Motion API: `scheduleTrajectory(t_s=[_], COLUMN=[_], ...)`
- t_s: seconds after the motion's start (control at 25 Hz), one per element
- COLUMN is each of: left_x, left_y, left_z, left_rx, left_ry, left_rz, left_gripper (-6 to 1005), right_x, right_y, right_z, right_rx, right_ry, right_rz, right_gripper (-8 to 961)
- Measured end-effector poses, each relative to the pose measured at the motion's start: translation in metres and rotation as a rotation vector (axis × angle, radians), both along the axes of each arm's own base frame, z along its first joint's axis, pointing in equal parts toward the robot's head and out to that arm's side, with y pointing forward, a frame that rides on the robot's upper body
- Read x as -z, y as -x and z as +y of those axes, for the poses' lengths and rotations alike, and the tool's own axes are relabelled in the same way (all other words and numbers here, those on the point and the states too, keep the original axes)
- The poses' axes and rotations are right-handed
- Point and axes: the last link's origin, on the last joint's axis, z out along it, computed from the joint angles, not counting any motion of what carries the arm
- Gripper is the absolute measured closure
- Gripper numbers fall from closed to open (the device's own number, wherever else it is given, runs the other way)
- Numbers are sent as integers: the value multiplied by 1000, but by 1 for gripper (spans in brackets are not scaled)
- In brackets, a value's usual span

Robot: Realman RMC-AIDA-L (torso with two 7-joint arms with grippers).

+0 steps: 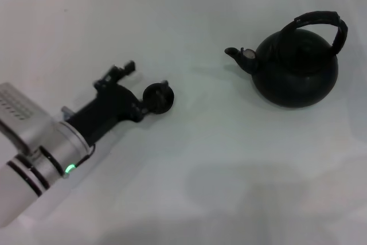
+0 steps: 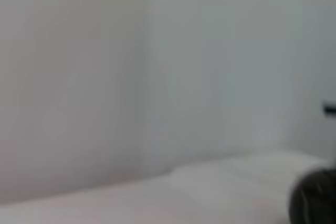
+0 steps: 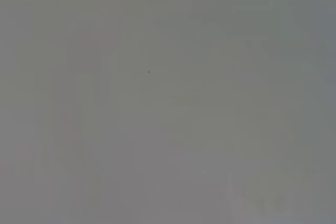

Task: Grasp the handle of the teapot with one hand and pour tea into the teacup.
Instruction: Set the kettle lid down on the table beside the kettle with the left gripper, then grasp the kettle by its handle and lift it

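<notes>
The left gripper (image 1: 146,81) is moving at centre-left, jaws spread beside the teacup (image 1: 157,97), grasping nothing. The teapot (image 1: 295,70) is waiting upper right, its handle (image 1: 321,22) untouched; reaching it is likely coming next.

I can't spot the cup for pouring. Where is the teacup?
In the head view the teacup sits left of centre on the table, at the left pincer, well apart from the teapot on the right.
</notes>
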Motion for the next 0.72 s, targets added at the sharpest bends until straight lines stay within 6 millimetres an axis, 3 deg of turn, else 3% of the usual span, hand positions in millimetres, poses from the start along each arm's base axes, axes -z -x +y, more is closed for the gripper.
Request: scheduleTrajectory(t_s=[0.12, 0.16, 0.32, 0.56, 0.72], left_x=[-11, -27, -49, -89, -105], left_y=[0, 3, 13, 51, 76], left_z=[0, 0, -2, -12, -20], left_rx=[-17, -51, -113, -323, -444], left_ry=[-65, -158, -292, -545, -613], left_rz=[-68, -143, -224, -332, -392], left_gripper=[112, 112, 112, 111, 110], right_x=[0, 0, -1, 3, 10], right_y=[0, 0, 1, 3, 8], right_z=[-1, -2, -5, -6, -6], right_rx=[-3, -7, -22, -39, -71], right_ry=[-1, -3, -13, 1, 37], right_rz=[2, 2, 3, 2, -1], right_gripper=[138, 138, 139, 139, 137])
